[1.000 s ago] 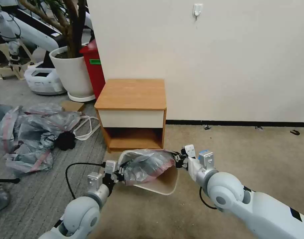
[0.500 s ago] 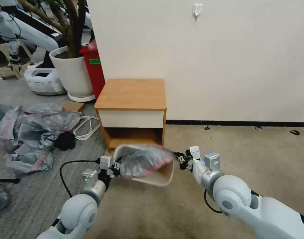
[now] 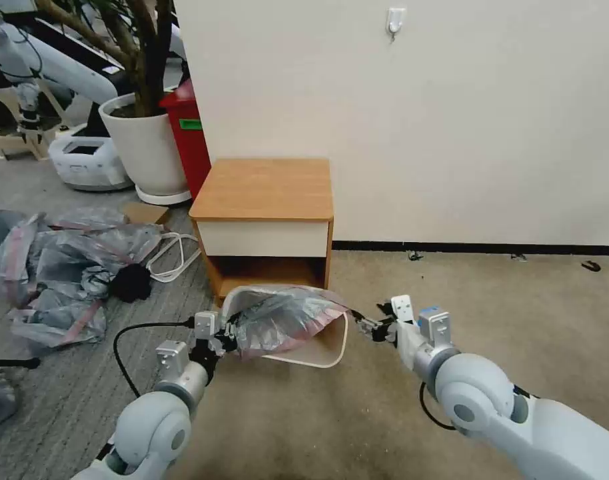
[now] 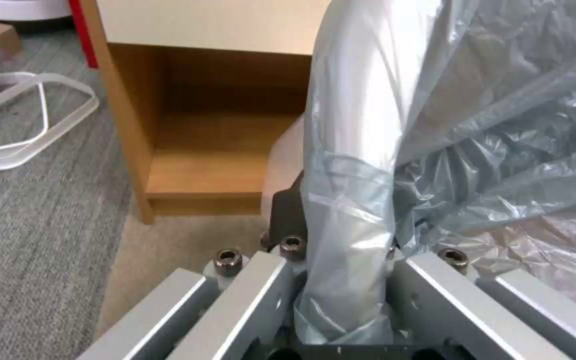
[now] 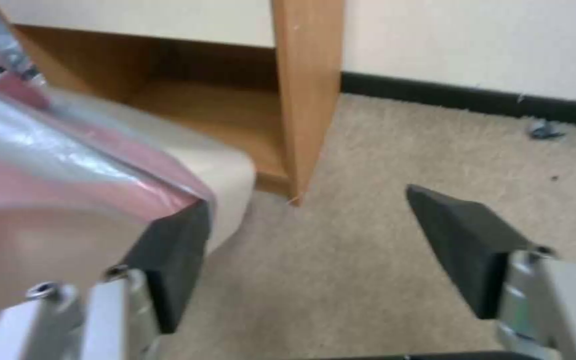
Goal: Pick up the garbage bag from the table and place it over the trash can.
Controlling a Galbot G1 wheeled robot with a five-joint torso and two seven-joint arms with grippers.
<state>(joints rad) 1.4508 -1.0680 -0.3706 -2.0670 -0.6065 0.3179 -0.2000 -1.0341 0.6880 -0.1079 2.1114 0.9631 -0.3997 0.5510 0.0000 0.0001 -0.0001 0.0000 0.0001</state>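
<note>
The desk [image 3: 263,190] is seen against the wall, beyond both pincers, its top bare; its open lower shelf lies just behind the trash can [image 3: 331,341]. The trash can is found on the carpet in front of the desk, between the two pincers, tilted with its mouth turned up and toward the robot. The garbage bag [image 3: 284,319] is draped over the far and left parts of the can's rim, its pink band laid across the mouth; the near-right part of the rim is left uncovered. The left pincer [image 3: 226,335] is placed at the can's left rim and is clamped on a bunched fold of the garbage bag [image 4: 355,200], rim included as far as can be told. The right pincer [image 3: 374,327] is held just right of the can, its jaws spread wide with nothing between them; one pad [image 5: 171,260] is seen beside the bag's pink edge [image 5: 68,175], contact not clear.
</note>
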